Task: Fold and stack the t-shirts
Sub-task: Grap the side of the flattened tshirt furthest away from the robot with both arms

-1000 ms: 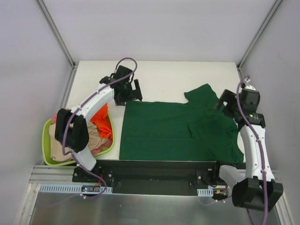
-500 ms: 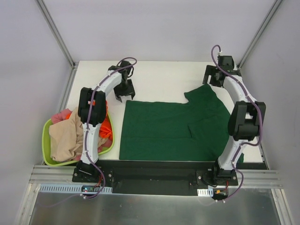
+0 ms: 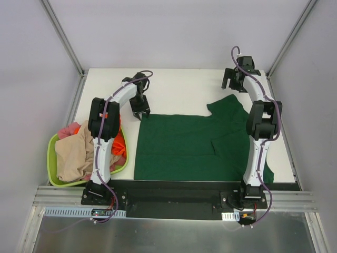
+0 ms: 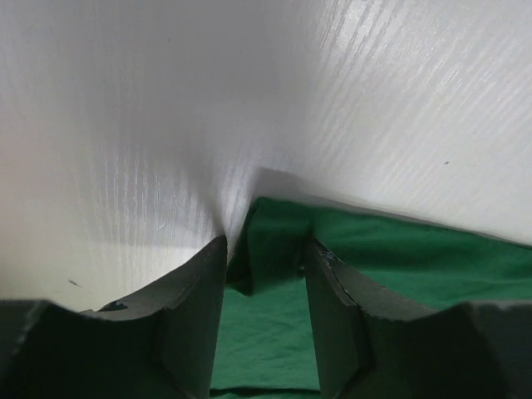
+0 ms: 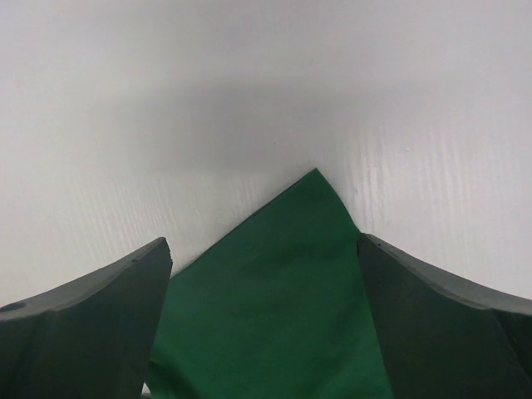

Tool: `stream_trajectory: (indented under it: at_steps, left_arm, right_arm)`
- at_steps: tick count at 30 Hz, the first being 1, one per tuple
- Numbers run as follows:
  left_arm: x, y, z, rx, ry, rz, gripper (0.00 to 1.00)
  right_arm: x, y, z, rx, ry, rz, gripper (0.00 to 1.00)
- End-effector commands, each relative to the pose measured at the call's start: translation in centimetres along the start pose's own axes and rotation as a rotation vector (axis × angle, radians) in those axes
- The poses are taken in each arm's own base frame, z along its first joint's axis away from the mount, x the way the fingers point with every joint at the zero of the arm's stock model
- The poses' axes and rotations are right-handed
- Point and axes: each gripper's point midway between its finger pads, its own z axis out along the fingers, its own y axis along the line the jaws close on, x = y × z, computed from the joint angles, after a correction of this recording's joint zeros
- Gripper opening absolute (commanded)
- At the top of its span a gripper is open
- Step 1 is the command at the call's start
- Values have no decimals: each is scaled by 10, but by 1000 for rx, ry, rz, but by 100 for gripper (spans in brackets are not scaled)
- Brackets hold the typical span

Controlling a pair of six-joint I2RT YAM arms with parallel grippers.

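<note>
Pinching the far-left corner of the dark green t-shirt [image 3: 184, 145], spread on the bench [image 3: 179, 84], the left end effector [image 4: 266, 249] is seen half-closed, arm stretched forward. The right end effector [image 5: 264, 249] is held wide open over its sleeve tip, arm likewise extended.

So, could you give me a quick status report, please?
Left gripper pinching far corner of green t-shirt. Right gripper open, straddling sleeve tip. Shirt spread on table; nothing blocking.
</note>
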Motion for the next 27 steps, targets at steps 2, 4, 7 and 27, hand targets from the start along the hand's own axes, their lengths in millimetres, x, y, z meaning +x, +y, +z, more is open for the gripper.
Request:
stream_trajectory:
  at_steps: [2, 4, 7, 27]
  left_arm:
    - [14, 0, 8, 0, 50, -17, 32]
    - [14, -1, 10, 5, 52, -26, 22]
    - [16, -6, 12, 33, 61, -26, 8]
    - [22, -6, 3, 70, 40, -10, 0]
  right_arm:
    - [5, 9, 6, -29, 43, 17, 96]
    - [13, 17, 13, -77, 77, 11, 96]
    - [19, 19, 23, -84, 134, -4, 96]
    - [51, 2, 54, 1, 226, -250, 75]
